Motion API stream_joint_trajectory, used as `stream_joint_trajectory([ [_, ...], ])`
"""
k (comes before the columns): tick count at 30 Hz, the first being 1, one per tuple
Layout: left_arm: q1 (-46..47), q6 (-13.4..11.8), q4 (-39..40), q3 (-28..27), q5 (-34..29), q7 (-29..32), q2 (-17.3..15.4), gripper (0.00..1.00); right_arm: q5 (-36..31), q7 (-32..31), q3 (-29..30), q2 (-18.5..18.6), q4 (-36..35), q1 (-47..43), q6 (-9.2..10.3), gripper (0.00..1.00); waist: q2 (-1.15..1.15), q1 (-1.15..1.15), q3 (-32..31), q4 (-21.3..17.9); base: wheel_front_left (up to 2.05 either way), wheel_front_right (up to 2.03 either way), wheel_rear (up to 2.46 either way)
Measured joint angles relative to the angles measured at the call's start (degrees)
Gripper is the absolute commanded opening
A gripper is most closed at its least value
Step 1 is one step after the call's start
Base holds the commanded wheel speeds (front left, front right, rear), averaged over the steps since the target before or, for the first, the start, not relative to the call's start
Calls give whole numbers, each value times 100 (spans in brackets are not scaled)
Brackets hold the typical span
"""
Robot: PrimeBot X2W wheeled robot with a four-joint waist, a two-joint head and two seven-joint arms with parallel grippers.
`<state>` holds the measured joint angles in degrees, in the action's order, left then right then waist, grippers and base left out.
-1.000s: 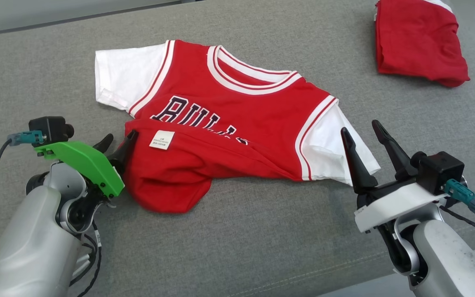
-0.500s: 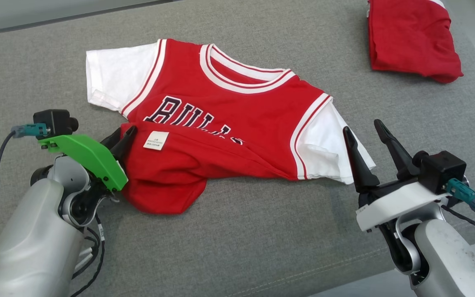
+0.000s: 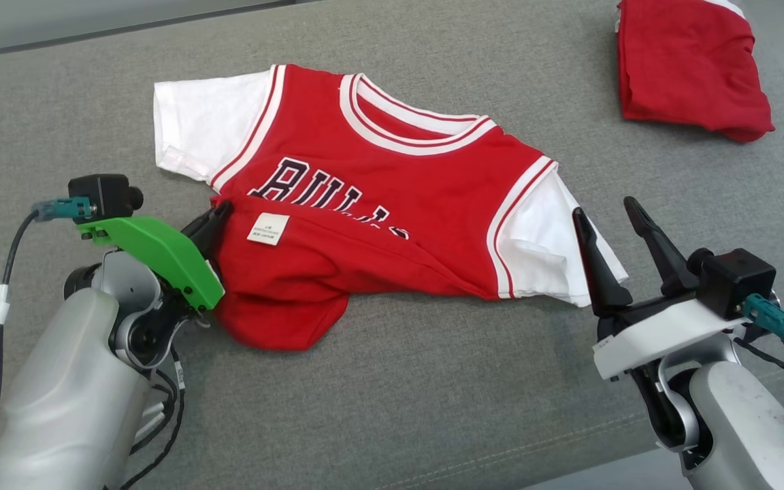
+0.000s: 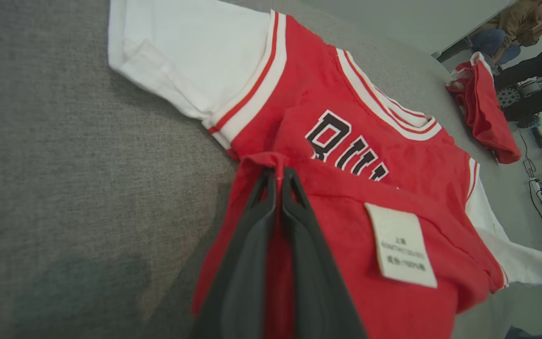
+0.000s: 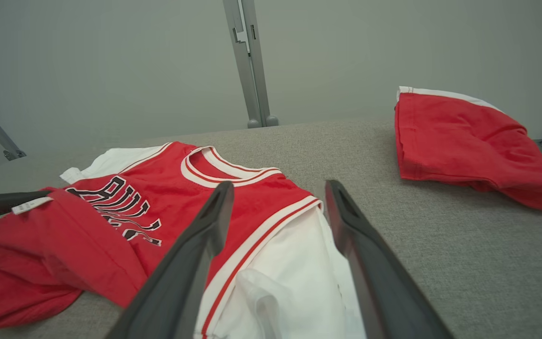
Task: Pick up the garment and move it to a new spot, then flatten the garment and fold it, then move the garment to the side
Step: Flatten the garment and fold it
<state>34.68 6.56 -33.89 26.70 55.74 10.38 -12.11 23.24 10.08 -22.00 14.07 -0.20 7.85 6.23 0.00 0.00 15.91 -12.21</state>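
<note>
The garment (image 3: 392, 170) is a red jersey with white sleeves and dark lettering, lying face up on the grey padded surface (image 3: 433, 395). Its lower hem is folded up over the front, showing a white label (image 3: 268, 229). My left gripper (image 3: 223, 207) is shut on the left corner of that folded hem; in the left wrist view its fingers (image 4: 299, 245) pinch red cloth of the garment (image 4: 346, 117). My right gripper (image 3: 603, 207) stands open just beside the garment's right white sleeve (image 3: 542, 238), nothing between its fingers. In the right wrist view the right gripper (image 5: 279, 186) hovers over that sleeve (image 5: 290, 273).
A second red garment (image 3: 691, 68), folded, lies at the far right of the surface, seen also as a folded red garment (image 5: 459, 141). The surface's front edge (image 3: 569, 469) runs near my right arm. A metal post (image 5: 250, 61) rises behind. People (image 4: 525, 28) are in the background.
My left gripper has closed from wide open onto the corner of the folded hem and edged forward. The right gripper has stayed open in place. The camera shifted slightly.
</note>
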Motion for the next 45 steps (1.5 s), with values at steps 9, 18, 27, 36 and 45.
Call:
stream_joint_trajectory([
  [9, 193, 51, 736, -27, -78, -459, 21, 0, 1, 30, 152, 30, 60, -137, 41, 100, 0, 0, -43, 225, 0, 0, 0],
  [18, -594, 55, 1789, 522, 70, -290, -29, 0, 1, 30, 252, 76, 136, -285, 43, 100, 0, 0, -210, 668, 0, 0, 0],
  [27, -2094, 49, 2179, 328, 524, -64, -614, 0, 1, -51, 305, 177, 111, -594, 51, 100, 0, 0, -417, 1135, 0, 0, 0],
  [36, -2638, -103, 2540, -145, 768, -312, -924, 0, -1, -133, 212, 172, 34, -604, 52, 100, 0, 0, -426, 1405, 0, 0, 0],
  [45, -3123, -136, 2787, -53, 902, -236, -969, 40, -11, -216, 168, 169, -11, -604, 52, 100, 0, 0, -381, 1336, 0, 0, 0],
])
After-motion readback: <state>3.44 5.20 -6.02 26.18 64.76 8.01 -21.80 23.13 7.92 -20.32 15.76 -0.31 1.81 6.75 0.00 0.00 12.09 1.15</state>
